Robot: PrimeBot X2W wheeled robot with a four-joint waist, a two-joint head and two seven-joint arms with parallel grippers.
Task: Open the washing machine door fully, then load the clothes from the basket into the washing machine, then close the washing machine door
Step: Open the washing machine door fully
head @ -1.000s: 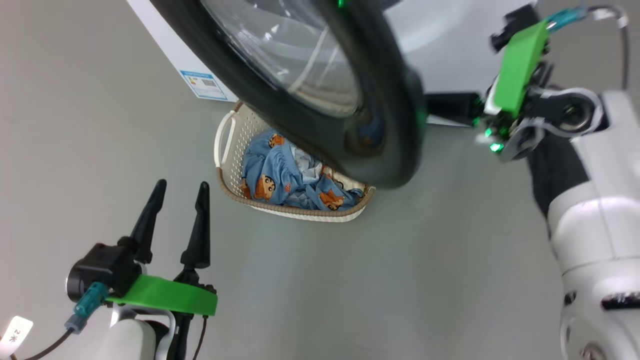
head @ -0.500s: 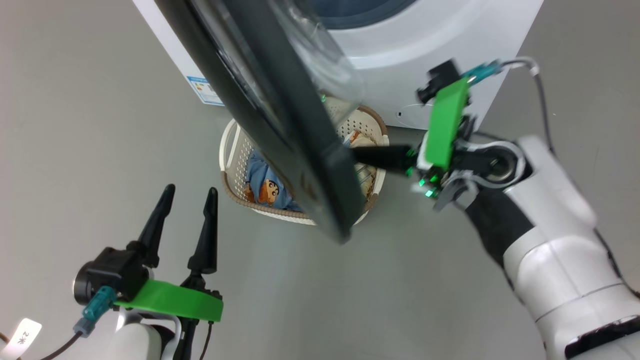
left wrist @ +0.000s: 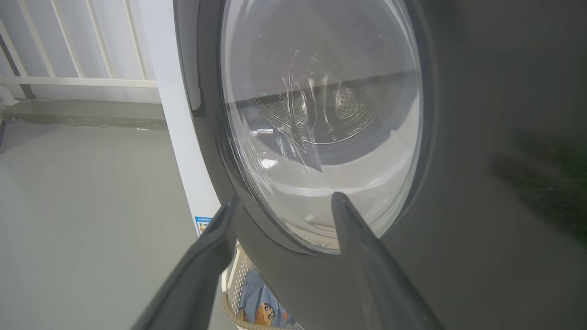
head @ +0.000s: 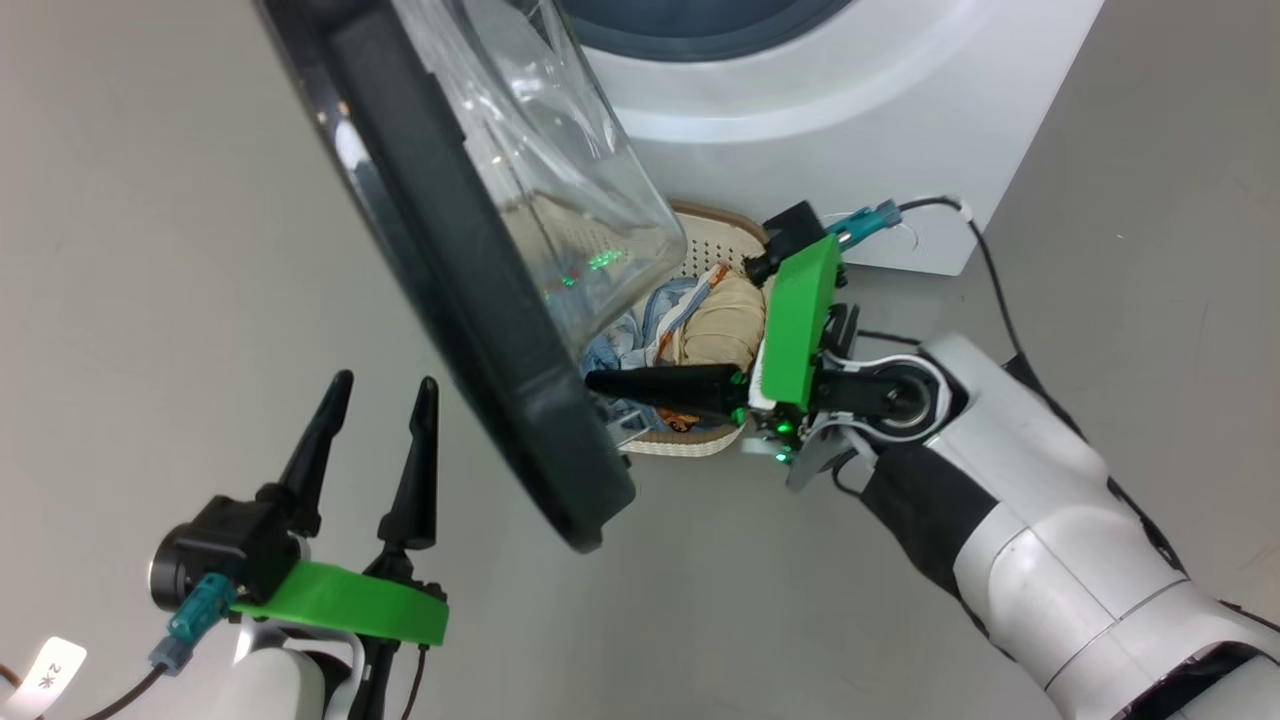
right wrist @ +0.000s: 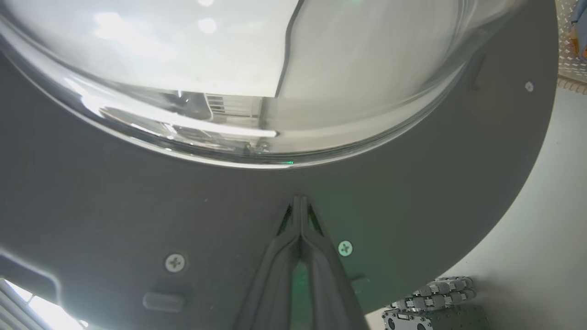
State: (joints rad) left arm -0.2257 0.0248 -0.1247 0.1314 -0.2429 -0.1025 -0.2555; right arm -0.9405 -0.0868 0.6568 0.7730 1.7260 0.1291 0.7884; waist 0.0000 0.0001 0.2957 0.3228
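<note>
Swinging wider than half a second before, the washing machine door (head: 450, 300) stood further left and covered the left part of the basket (head: 715, 240) instead of its middle. More of the clothes (head: 700, 325) inside showed: a plain cream-beige bundle beside crumpled blue printed fabric. The right arm had followed the door, dropping lower and further left to just over the basket. The left arm had barely shifted.

The door was a thick glossy black ring. Its matt dark inner face carried small cross-head screws (right wrist: 175, 262), and a clear glass bowl (head: 540, 170) bulged from it toward the washing machine (head: 800, 110), whose white front curved round a grey-blue opening. The basket, cream perforated plastic with a brown woven-look rim, sat on the smooth grey floor (head: 150, 250) just in front of the machine, under the door.

The right forearm (head: 1030, 540), white with a black sleeve, reached in from the near right, its green bracket (head: 795, 320) standing on edge. The right jaws were pressed fully together, holding nothing, their fingers (head: 660, 385) lying level and pointing left with the tips against the door's inner face below the glass. The left jaws, at the near left, were spread wide and empty, their fingers (head: 410, 470) pointing away toward the door's outer side, clear of it.
</note>
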